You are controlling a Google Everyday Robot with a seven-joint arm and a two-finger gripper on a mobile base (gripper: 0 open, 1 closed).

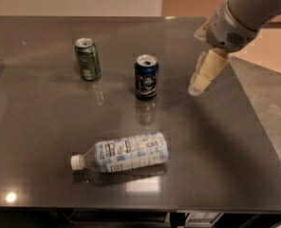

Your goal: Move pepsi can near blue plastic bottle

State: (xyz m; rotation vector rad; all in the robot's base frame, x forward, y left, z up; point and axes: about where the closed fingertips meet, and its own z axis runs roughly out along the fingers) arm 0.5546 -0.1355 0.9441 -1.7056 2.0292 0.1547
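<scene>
Reaching seems the step: the gripper (196, 85), fully open, hangs right of the upright pepsi can (146, 77) and must next straddle it.

A glossy dark-grey table (41, 122) bears an upright navy pepsi can (146, 77), a green metal can (88, 59) and a clear blue plastic bottle (124, 152) lying sideways, gripper (198, 86) over its right side.

The dark grey table (45, 127) bears a navy, silver-topped pepsi can (146, 77), a green can (88, 59) and the blue plastic bottle (126, 153), pale-labelled and white-capped; the cream hand (203, 74) hangs right of the pepsi can.
</scene>
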